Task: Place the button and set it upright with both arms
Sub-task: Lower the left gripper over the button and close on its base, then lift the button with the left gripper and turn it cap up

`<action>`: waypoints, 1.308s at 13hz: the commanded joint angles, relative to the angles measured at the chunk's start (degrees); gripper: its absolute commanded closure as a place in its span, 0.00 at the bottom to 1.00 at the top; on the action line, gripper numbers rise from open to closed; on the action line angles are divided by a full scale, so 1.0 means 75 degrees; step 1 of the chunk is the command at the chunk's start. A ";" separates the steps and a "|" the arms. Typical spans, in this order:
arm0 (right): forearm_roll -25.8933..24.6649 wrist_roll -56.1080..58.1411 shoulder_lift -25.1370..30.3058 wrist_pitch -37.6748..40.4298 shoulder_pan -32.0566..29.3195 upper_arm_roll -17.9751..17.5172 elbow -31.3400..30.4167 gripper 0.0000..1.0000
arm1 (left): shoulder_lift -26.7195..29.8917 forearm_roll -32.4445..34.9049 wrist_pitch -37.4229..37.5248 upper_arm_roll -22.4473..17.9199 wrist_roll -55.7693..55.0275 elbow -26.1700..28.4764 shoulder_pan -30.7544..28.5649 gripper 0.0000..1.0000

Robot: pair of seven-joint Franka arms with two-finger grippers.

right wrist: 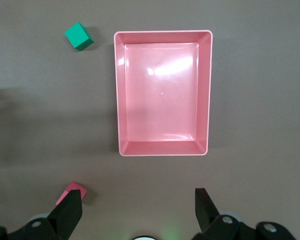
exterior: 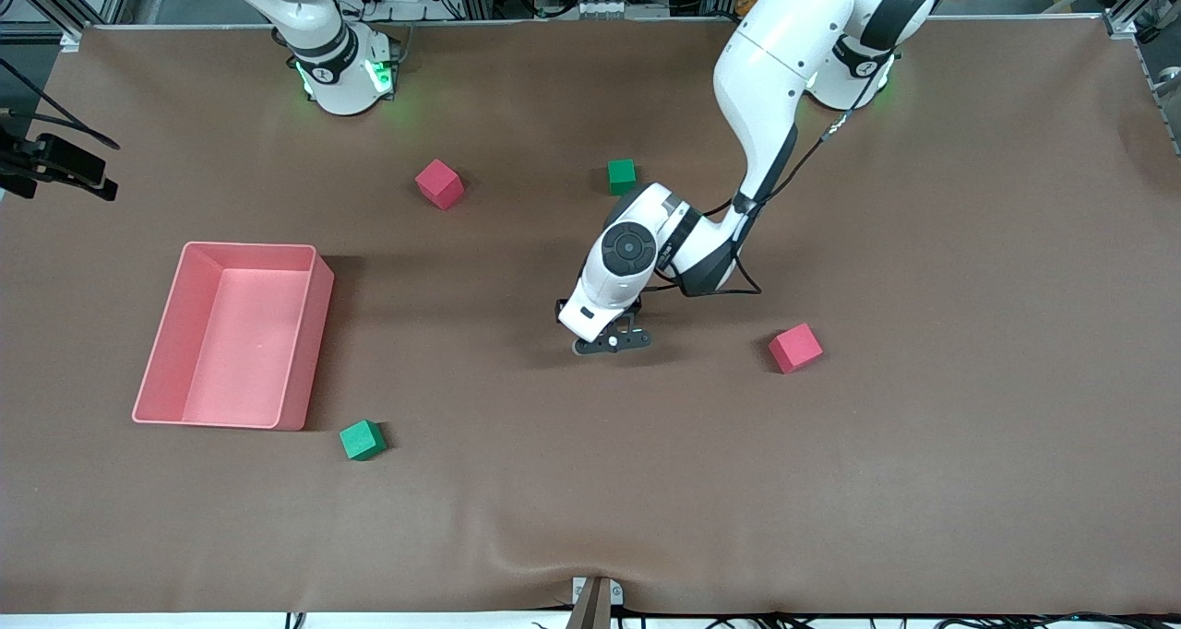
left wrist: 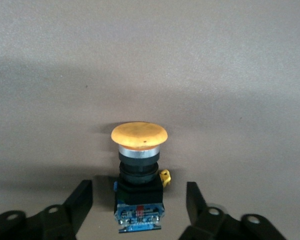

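Observation:
The button (left wrist: 139,150) has a round orange cap on a black body with a blue terminal end. It seems to lie on its side on the brown table, cap pointing away from my left gripper (left wrist: 139,189). That gripper is open, one finger on each side of the body with a gap on both sides. In the front view my left gripper (exterior: 609,341) is low over the middle of the table and the hand hides the button. My right gripper (right wrist: 137,200) is open and empty, high above the pink tray (right wrist: 162,34); it is at the left edge of the front view.
The pink tray (exterior: 323,288) stands toward the right arm's end. A green cube (exterior: 362,440) lies nearer the camera than the tray. A pink cube (exterior: 439,183) and a green cube (exterior: 622,176) lie near the bases. Another pink cube (exterior: 794,348) lies beside the left gripper.

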State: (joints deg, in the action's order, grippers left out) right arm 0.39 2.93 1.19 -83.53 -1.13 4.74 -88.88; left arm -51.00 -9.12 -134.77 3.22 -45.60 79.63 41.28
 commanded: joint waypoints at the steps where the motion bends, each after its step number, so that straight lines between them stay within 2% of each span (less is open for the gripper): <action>1: 0.0089 -0.0180 -0.0123 0.0157 -0.0013 -0.0023 0.0260 0.00 | -0.0102 0.0021 -0.0031 -0.0125 -0.0189 -0.0188 0.0109 0.46; 4: 0.0089 -0.0203 -0.0135 0.0215 0.0022 -0.0035 0.0237 0.00 | -0.0102 0.0021 -0.0031 -0.0160 -0.0166 -0.0188 0.0085 0.47; 6: 0.0089 -0.0063 -0.0123 0.0518 0.0010 -0.0046 0.0248 0.00 | -0.0090 0.0021 -0.0031 -0.0160 -0.0178 -0.0188 0.0109 0.74; 7: 0.0031 -0.0074 -0.0088 0.0613 0.0068 -0.0058 0.0248 0.00 | -0.0067 0.0021 -0.0031 -0.0172 -0.0201 -0.0188 0.0120 0.93; 8: -0.0027 -0.0086 -0.0088 0.0660 0.0173 -0.0058 0.0248 0.00 | -0.0020 0.0021 -0.0031 -0.0218 -0.0259 -0.0188 0.0144 1.00; 13: -0.0028 -0.0074 -0.0100 0.0391 0.0209 -0.0046 0.0237 0.00 | 0.0390 0.0523 0.0085 -0.0300 -0.0586 -0.0083 0.0319 1.00; 15: -0.0028 -0.0063 -0.0100 0.0379 0.0233 -0.0046 0.0237 0.00 | 0.0519 0.0955 0.0214 -0.0336 -0.1927 -0.0036 0.0599 1.00; 17: -0.0051 -0.0063 -0.0100 0.0379 0.0186 -0.0035 0.0237 0.00 | 0.0566 0.2507 0.0507 -0.0394 -0.3895 0.0023 0.1090 1.00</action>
State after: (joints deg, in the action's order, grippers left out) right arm 0.36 2.62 1.02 -81.06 0.11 4.28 -88.60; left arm -48.75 1.53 -133.04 1.89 -62.92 78.07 45.12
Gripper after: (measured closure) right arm 0.000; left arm 0.573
